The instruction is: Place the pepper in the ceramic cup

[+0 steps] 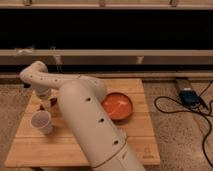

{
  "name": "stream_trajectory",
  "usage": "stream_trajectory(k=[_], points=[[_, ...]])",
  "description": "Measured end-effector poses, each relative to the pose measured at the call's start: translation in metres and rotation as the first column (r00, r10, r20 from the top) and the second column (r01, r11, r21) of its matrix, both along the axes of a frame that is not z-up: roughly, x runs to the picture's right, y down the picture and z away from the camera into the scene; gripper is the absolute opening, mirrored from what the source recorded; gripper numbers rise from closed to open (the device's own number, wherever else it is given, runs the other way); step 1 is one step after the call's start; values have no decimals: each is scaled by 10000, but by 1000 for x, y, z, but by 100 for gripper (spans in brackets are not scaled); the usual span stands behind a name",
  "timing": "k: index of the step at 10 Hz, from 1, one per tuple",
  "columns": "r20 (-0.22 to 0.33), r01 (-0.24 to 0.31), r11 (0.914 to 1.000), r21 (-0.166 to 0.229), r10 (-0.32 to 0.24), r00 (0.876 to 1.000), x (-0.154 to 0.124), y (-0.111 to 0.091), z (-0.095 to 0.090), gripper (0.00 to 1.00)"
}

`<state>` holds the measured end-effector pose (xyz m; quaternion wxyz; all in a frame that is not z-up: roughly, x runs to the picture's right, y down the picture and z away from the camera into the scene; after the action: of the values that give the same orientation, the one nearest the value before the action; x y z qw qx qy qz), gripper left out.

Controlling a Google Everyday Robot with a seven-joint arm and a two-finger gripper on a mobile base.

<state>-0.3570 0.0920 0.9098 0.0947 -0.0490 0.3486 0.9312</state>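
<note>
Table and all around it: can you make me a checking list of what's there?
Surface: wooden table, slatted top.
Job's things: pepper, small, dark red, just under the claw, not in the ceramic cup, which stands upright.
Clutter: orange-red bowl beside the arm; dark bar, mostly hidden.
Claw: over the table's left side, above the pepper.
Cables: black cables and a blue box on the floor.
Surroundings: speckled floor, dark wall.

No legible text or labels anywhere.
</note>
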Motion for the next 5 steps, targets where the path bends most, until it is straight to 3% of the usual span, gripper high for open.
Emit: stream_trajectory(k=[4,5], points=[[-178,193,9997,-152,-196,9996,-2,9,14,78],[-198,178,9997,-174,-182,9996,-2,10,15,70]])
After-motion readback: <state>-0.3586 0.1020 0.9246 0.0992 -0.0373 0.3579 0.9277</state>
